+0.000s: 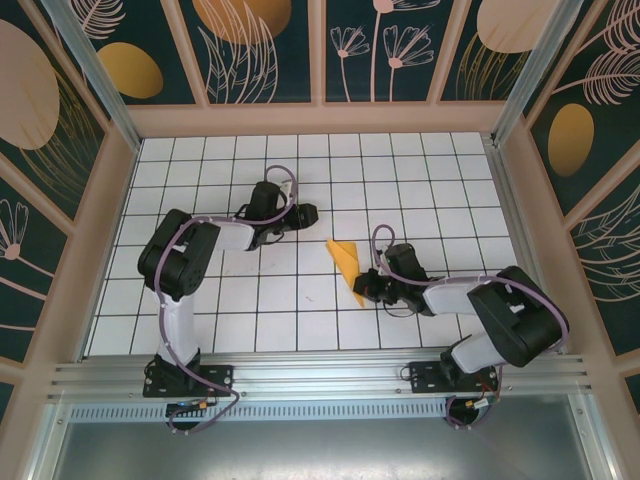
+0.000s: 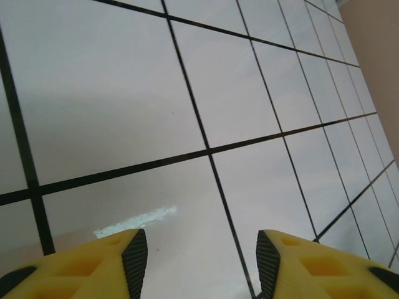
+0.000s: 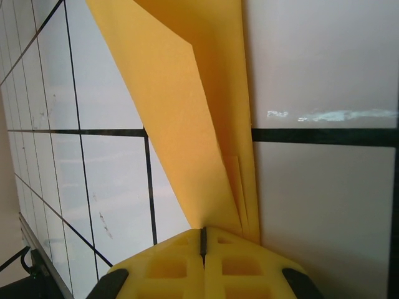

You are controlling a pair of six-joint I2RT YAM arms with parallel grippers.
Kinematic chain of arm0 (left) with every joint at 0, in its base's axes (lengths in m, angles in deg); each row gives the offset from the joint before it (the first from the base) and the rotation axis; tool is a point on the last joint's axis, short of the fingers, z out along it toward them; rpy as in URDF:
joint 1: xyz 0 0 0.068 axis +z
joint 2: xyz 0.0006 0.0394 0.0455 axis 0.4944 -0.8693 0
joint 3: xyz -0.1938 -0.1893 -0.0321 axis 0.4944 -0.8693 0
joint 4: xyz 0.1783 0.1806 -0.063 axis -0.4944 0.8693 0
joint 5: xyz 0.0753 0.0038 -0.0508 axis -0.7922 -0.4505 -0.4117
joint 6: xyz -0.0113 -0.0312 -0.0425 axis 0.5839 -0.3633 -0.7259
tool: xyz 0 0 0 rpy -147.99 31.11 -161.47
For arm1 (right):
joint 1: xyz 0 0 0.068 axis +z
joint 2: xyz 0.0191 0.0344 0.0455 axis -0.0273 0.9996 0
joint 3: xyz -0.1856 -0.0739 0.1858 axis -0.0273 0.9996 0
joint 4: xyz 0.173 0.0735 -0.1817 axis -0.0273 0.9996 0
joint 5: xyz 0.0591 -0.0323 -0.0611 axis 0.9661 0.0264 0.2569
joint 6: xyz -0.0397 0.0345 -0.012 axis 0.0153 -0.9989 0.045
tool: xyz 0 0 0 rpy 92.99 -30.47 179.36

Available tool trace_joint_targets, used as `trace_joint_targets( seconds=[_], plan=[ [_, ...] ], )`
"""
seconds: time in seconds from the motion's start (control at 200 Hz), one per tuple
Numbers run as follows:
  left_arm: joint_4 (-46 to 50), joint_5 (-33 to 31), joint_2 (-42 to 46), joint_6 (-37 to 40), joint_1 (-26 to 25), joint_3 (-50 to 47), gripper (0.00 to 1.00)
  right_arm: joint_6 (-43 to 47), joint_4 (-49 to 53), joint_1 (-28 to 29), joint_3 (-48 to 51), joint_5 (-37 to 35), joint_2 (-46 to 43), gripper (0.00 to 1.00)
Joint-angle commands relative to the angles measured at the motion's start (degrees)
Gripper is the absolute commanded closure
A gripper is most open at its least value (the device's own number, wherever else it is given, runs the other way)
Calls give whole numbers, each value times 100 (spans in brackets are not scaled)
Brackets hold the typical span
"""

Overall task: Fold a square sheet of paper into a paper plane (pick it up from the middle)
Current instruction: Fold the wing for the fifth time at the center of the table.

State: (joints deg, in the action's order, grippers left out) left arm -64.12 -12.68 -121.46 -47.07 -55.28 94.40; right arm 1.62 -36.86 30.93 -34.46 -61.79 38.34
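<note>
At the near end of the folded sheet of paper (image 1: 343,258), the right gripper (image 1: 366,289) overlaps the narrow tip and hides part of it in the top view. The right wrist view shows its yellow fingers (image 3: 168,268) pressed together, with that narrow end pinched in the seam between them. The paper fans out wider away from the fingers and is cut off by the upper edge of that view. A few stacked layer edges show just above the grip, but their number is hard to make out. The paper lies on the white tiled table (image 1: 200,170), slanting across the black grid lines.

Left of the paper and a little beyond it, well apart, the left gripper (image 1: 303,212) sits low over bare tiles. The left wrist view shows its black-padded fingers (image 2: 134,256) standing partly apart with nothing between them. Beyond the paper, dark teal wall panels (image 1: 265,50) with leaf and flower drawings close the table in.
</note>
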Motion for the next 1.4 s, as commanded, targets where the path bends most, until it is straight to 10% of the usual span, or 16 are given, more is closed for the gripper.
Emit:
trace_joint_targets(
  seconds=[0.0, 0.62, 1.396],
  plan=[
    [-168, 606, 586, -271, -35, -186, 53, 47, 1330, 44, 212, -389, 98, 97],
    [-1254, 612, 682, -2018, -1731, -1317, 60, 20, 1517, 76, 18, -479, 41, 97],
    [490, -1004, -100, -1271, -1525, -376, 54, -72, 1352, 282, 99, -540, 132, 97]
  ],
)
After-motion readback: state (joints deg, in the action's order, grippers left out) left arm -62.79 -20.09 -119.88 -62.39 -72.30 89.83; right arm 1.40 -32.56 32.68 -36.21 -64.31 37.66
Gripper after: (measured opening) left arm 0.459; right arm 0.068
